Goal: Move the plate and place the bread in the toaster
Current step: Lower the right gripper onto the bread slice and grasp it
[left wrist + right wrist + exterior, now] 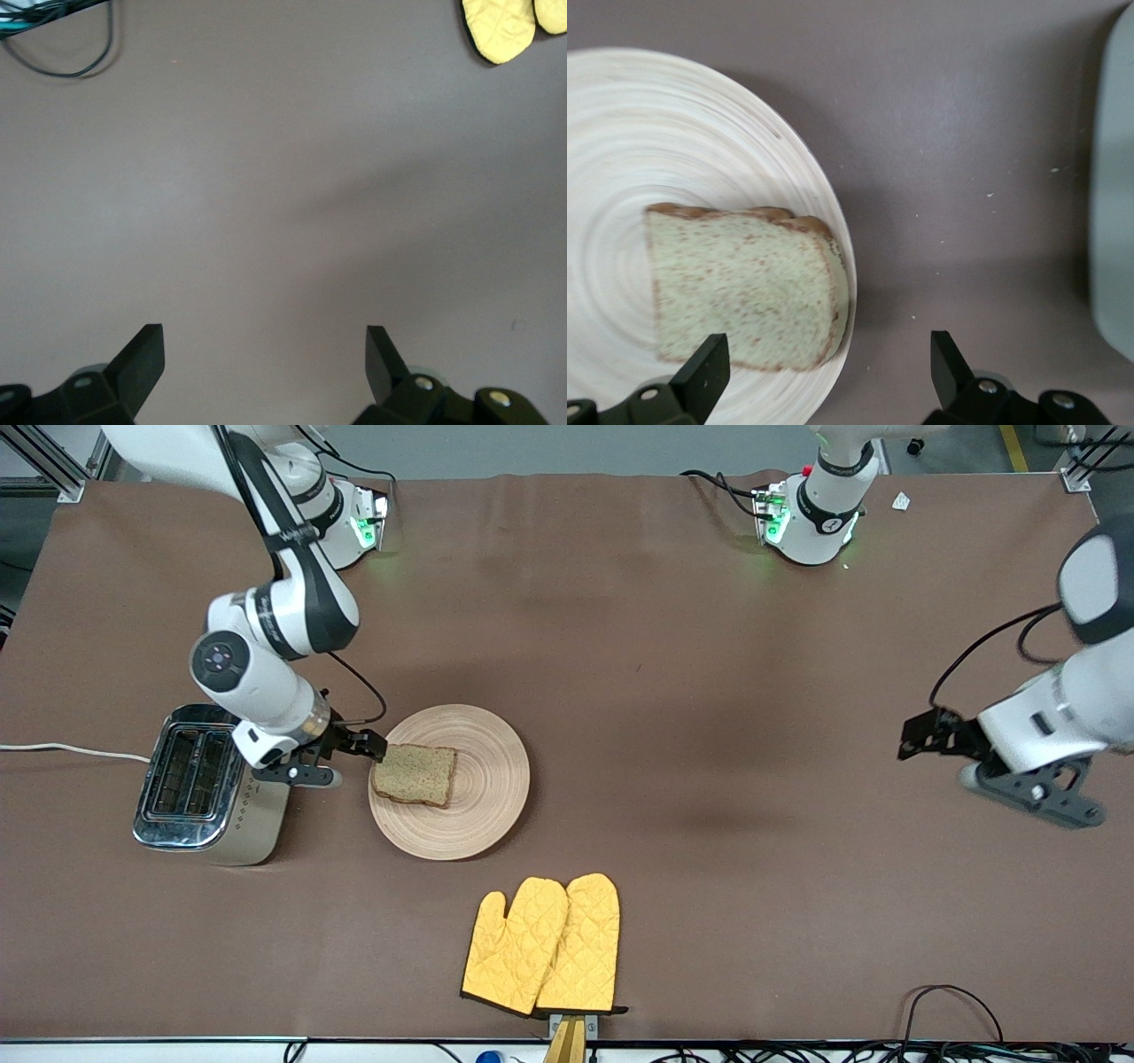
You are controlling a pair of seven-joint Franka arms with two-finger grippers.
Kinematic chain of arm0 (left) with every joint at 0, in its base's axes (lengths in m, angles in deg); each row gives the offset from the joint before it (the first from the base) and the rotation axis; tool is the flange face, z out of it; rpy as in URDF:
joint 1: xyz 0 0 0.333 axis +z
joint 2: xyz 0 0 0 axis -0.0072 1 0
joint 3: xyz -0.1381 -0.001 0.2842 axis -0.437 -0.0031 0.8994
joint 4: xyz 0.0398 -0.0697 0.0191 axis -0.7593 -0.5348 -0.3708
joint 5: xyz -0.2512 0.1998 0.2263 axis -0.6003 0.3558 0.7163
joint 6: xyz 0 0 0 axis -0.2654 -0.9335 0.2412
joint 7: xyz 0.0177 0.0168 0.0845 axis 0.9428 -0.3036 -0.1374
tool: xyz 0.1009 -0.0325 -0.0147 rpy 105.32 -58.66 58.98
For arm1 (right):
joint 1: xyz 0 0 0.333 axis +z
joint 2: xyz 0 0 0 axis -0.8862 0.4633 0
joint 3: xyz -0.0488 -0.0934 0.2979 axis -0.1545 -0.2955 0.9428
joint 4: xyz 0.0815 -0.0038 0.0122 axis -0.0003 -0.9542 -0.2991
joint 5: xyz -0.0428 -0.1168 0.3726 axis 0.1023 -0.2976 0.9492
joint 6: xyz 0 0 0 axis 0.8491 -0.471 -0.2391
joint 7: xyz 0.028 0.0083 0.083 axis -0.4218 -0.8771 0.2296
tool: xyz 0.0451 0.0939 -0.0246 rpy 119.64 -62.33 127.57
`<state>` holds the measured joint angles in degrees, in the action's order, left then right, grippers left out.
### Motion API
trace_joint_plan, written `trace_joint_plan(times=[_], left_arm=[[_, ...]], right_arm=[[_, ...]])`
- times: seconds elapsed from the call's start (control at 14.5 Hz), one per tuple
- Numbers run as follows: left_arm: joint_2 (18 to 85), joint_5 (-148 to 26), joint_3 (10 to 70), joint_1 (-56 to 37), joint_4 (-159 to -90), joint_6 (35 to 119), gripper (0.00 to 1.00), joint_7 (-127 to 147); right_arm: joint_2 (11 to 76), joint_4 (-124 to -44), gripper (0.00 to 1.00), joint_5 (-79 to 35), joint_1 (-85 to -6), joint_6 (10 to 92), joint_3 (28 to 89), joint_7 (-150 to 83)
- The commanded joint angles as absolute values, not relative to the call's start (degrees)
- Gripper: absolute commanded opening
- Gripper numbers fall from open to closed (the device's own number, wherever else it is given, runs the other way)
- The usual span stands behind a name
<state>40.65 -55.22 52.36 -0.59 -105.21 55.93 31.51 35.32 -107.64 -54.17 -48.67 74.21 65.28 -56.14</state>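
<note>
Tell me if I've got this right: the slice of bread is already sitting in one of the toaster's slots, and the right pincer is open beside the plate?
Not quite. The bread is not in the toaster; it lies flat on the plate, at the edge nearest the toaster, as the front view shows. The rest holds: the right pincer is open, beside the plate at that edge.

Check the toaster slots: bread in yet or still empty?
Empty. Both slots of the toaster show dark and bare in the front view; the bread lies flat on the plate, with the open right claw at its edge.
</note>
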Motion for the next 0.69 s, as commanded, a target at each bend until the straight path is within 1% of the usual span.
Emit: trace_joint_plan(times=[0.0, 0.14, 0.21, 0.34, 0.48, 0.62], left_arm=[[37.97, -53.82, 52.07, -0.24, -104.21, 52.26, 1.0, 25.15], [34.72, -53.64, 52.16, -0.41, -105.09, 51.03, 1.0, 19.44], [34.18, -53.64, 51.98, -0.33, -105.09, 48.23, 1.0, 16.71], [33.13, -53.46, 52.15, -0.32, -105.53, 47.15, 1.0, 16.24], [30.76, -52.06, 51.89, -0.32, -108.77, 48.28, 1.0, 15.98], [27.69, -52.05, 51.89, -0.24, -113.77, 52.49, 1.0, 15.89]], right_arm=[[36.0, -108.56, 1.0, -53.52, -47.64, 75.41, 64.84, -56.92], [37.05, -108.56, 0.97, -53.52, -47.55, 75.58, 64.84, -57.0], [37.58, -108.47, 0.95, -53.52, -47.46, 75.93, 64.84, -57.27], [38.81, -108.21, 0.86, -53.52, -47.37, 76.64, 64.84, -57.27], [39.78, -108.12, 0.8, -53.43, -47.46, 77.17, 64.84, -57.36], [40.3, -107.94, 0.73, -53.43, -47.55, 77.17, 64.84, -57.44]])
